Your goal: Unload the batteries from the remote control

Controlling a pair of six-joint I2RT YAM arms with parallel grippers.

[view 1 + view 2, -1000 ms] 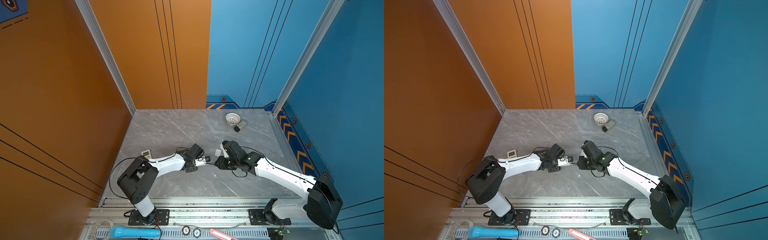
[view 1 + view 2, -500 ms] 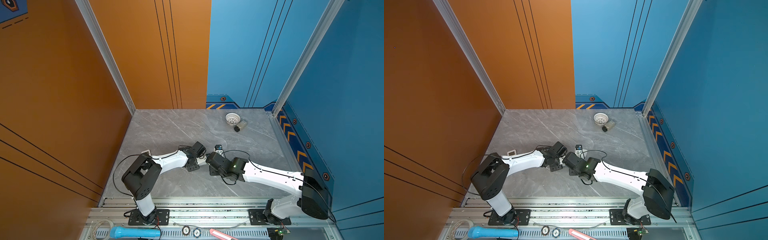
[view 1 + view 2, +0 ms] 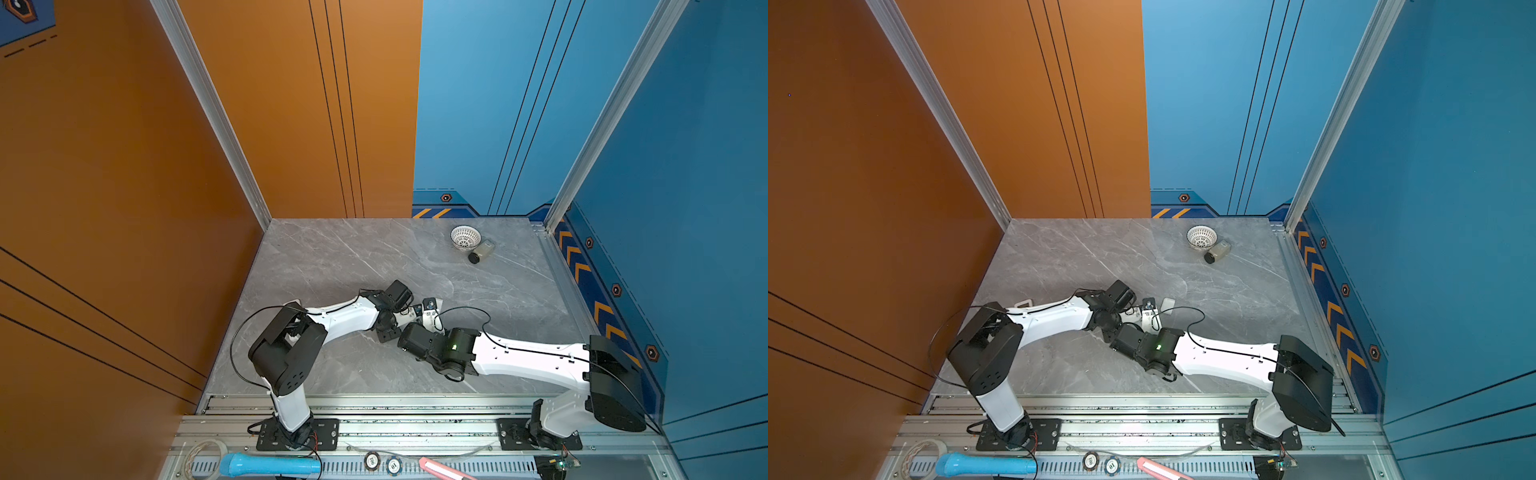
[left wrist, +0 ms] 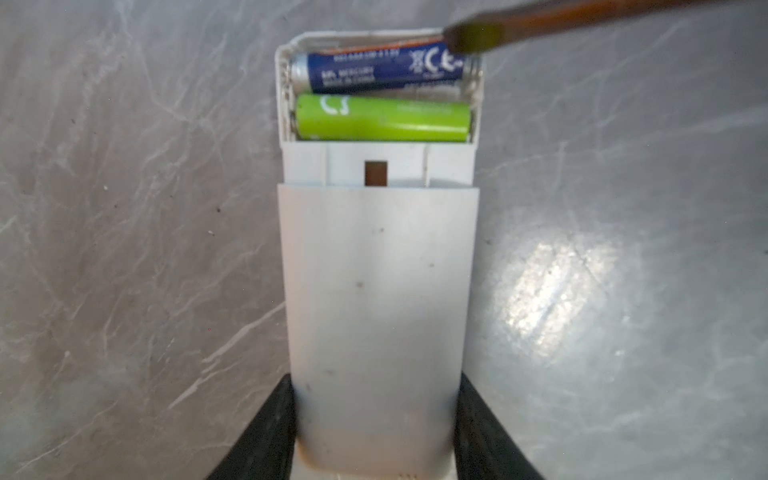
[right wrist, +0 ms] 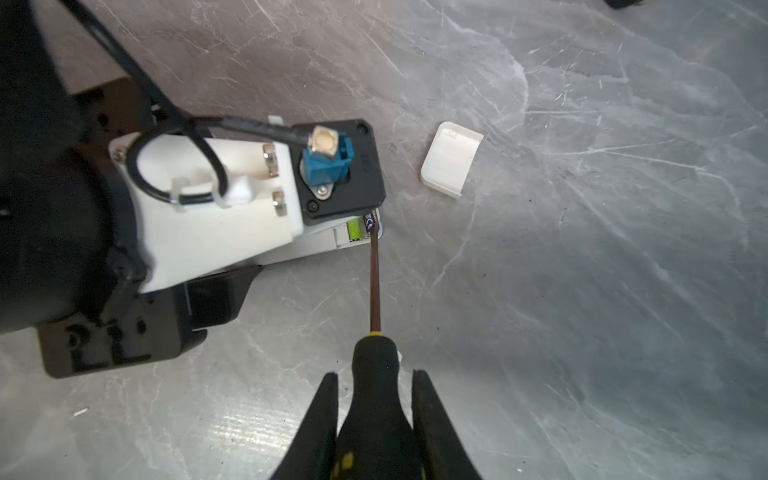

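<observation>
Okay, my left fingers (image 4: pixel 274 424) are clamping the remote (image 4: pixel 374 291), my right fingers (image 5: pixel 322 419) gripping the screwdriver (image 5: pixel 375 286). I'm wanting its tip under the blue battery (image 4: pixel 374 70), prying gently, with the green battery (image 4: pixel 382 118) sitting alongside in the open compartment.

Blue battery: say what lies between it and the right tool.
Right wrist view: the screwdriver, held by the right tool, its shaft reaching the blue battery.

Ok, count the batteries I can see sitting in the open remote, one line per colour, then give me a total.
blue battery: 1
green battery: 1
Total: 2, lying side by side in the open compartment of the remote.
</observation>
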